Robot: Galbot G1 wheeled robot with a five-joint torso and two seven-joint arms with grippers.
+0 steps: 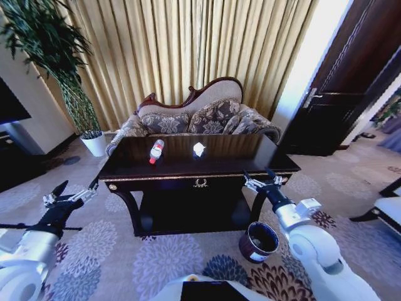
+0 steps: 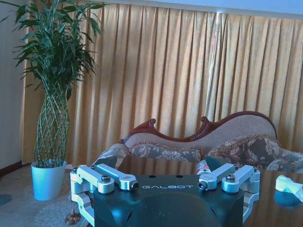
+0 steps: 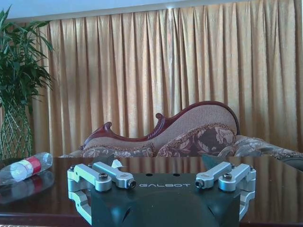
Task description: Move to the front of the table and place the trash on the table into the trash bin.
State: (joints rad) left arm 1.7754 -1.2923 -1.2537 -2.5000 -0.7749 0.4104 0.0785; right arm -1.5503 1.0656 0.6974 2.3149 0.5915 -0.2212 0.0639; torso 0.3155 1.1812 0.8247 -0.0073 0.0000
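Facing the glossy dark-brown wooden coffee table (image 1: 250, 150), both hands, left (image 1: 70, 195) and right (image 1: 262, 182), hung open and empty; reaching the clear red-labelled plastic bottle (image 1: 156, 150) at eleven o'clock looked next.

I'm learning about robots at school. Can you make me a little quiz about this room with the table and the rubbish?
1. True or false: the bottle is lying on its side on the table.
2. Which sits closer to the trash bin: A) the left gripper or B) the right gripper?
3. Fill in: the white paper wad lies to the robot's ____ of the bottle.

Key: 1 true. 2 B; the bin stands on the carpet under the right arm. 3 right. Both grippers hover with jaws open, holding nothing.
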